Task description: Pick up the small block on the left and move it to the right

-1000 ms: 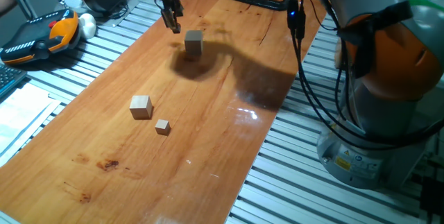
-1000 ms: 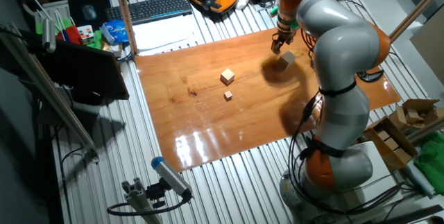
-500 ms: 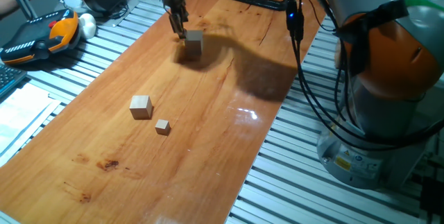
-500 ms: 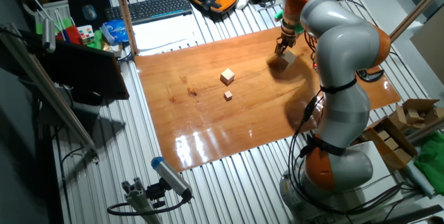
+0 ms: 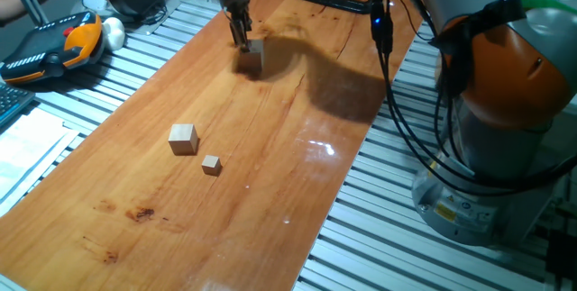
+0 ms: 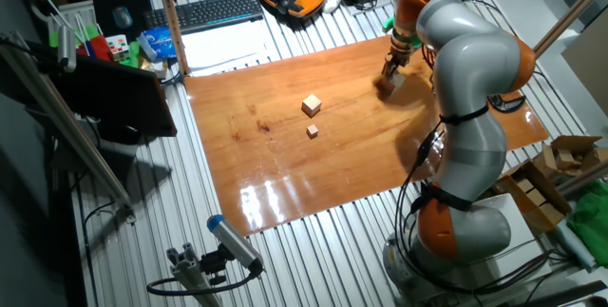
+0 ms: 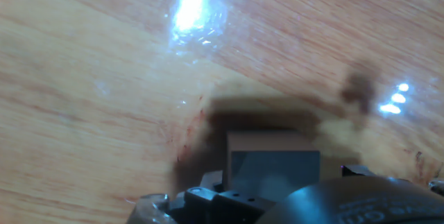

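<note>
Tool [image 5: 242, 42] down at the small block [image 5: 252, 58], far end of the wooden desk [image 5: 270, 174].

Fingers lowered to the block's top edge, seemingly touching it; spread wide, though the tips merge with the block in both fixed views. Block resting on the desk, well apart from the smaller cube [image 5: 183, 138] and the tiny cube [image 5: 211, 164]. In the hand view, block [image 7: 272, 163] blurred, lower part cut off by the tool body.
</note>
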### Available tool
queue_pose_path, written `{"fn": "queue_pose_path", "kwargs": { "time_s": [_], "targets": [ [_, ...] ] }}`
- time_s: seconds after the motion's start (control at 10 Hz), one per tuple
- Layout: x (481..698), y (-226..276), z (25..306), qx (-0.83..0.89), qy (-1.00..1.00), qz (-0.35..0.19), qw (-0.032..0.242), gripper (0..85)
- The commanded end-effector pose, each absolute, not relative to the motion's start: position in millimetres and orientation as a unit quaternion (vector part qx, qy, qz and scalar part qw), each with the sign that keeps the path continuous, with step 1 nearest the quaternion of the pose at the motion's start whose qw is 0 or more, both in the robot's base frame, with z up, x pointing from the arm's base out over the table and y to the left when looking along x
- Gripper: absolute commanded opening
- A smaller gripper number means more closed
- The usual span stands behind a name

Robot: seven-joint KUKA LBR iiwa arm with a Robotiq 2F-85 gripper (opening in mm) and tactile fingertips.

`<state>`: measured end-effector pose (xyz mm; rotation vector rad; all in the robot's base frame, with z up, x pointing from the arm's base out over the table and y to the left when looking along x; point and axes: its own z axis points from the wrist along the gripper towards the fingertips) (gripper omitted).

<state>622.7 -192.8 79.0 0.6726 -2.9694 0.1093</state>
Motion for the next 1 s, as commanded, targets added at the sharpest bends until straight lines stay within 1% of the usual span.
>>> {"fn": "queue_pose_path", "kwargs": {
  "time_s": [0.0,0.6,0.7,0.8,0.9],
  "targets": [
    [621,-192,77,0.220,-0.974,0.035,0.047,83.7],
    [613,-197,64,0.217,-0.975,0.032,0.034,83.3],
    [612,-196,62,0.218,-0.975,0.027,0.031,79.0],
    [612,-196,61,0.219,-0.975,0.029,0.028,69.3],
    [612,-196,60,0.221,-0.974,0.029,0.026,62.0]
  ]
}}
